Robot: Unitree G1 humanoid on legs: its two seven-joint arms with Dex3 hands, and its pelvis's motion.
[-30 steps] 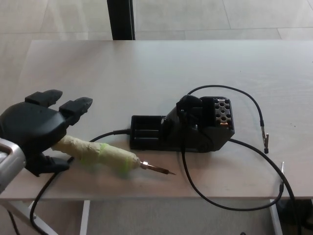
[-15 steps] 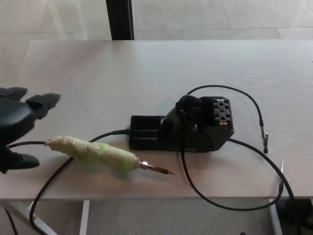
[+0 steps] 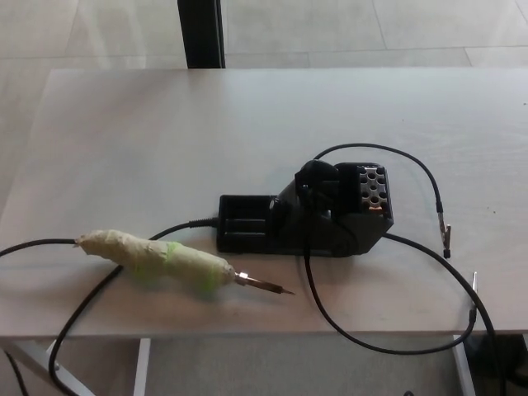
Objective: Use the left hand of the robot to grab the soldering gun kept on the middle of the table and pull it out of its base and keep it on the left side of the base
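The soldering gun (image 3: 161, 260) lies flat on the pale table (image 3: 247, 124), near the front edge and left of the base. Its handle is wrapped in cream and green tape, and its metal tip (image 3: 268, 285) points right. The black base (image 3: 309, 214) stands in the middle of the table with nothing in its holder. A black cord (image 3: 33, 245) runs from the gun's left end off the table's left side. Neither of my hands shows in the head view.
Black cables (image 3: 396, 338) loop from the base along the table's front edge and off to the right. Another thin lead (image 3: 429, 177) arcs behind the base to a clip (image 3: 447, 239) at the right. A dark post (image 3: 200, 33) stands beyond the far edge.
My left hand let go of the gun's handle, drew back to the left and has left the picture. The gun stays where it was laid.
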